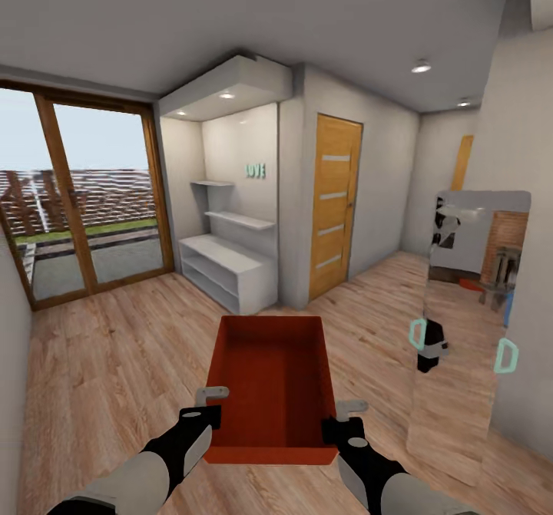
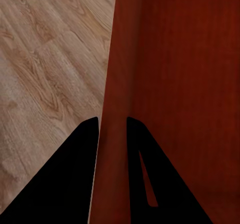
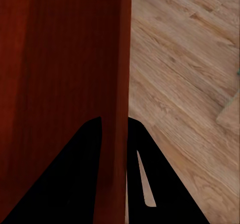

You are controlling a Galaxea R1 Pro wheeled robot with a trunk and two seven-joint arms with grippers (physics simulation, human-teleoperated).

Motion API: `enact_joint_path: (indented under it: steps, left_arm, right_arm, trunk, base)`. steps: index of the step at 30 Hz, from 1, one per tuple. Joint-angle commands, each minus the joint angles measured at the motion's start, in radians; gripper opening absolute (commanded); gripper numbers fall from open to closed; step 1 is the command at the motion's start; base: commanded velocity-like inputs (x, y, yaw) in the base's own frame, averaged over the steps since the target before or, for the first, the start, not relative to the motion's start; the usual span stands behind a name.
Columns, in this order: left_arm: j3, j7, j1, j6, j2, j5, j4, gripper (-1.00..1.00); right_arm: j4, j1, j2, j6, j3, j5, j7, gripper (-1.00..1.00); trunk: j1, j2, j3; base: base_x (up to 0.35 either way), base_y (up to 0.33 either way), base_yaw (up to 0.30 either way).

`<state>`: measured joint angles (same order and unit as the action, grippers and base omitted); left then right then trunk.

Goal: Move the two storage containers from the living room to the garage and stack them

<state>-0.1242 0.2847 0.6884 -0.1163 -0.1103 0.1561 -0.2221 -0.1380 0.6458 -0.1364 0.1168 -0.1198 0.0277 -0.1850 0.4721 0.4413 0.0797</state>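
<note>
Both grippers point(image 1: 209, 410) point(image 1: 343, 420) clamped on orange-red container point(image 1: 273, 369) walls.

Light wood plank floor point(image 1: 138, 331), glass patio door point(image 1: 77, 200) left, white shelving nook point(image 1: 230, 262), wooden door point(image 1: 336, 204) ahead, ceiling spotlights point(image 1: 420, 67).

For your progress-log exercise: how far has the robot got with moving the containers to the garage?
Done: one storage container is lifted, the left hand and right hand each clamping a side wall. In hand: carrying it over the wood plank floor, towards a wooden door. Left: reaching the garage, setting it down, fetching and stacking the second container.
</note>
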Motion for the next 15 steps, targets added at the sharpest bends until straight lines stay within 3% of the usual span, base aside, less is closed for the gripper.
enact_joint_path:
  steps: [1, 15]
  left_arm:
    - [0.014, 0.033, 0.0, 0.024, 0.037, -0.018, -0.005, -1.0]
    - [0.014, 0.033, 0.0, 0.024, 0.037, -0.018, -0.005, -1.0]
  right_arm:
    - [0.001, 0.0, 0.0, 0.001, 0.019, 0.009, 0.002, -1.0]
    - [0.001, 0.0, 0.0, 0.001, 0.019, 0.008, 0.002, -1.0]
  trunk:
    - [0.001, 0.001, 0.0]
    - [0.001, 0.001, 0.0]
  base:
    - [0.322, 0.0, 0.026]
    - [0.322, 0.0, 0.003]
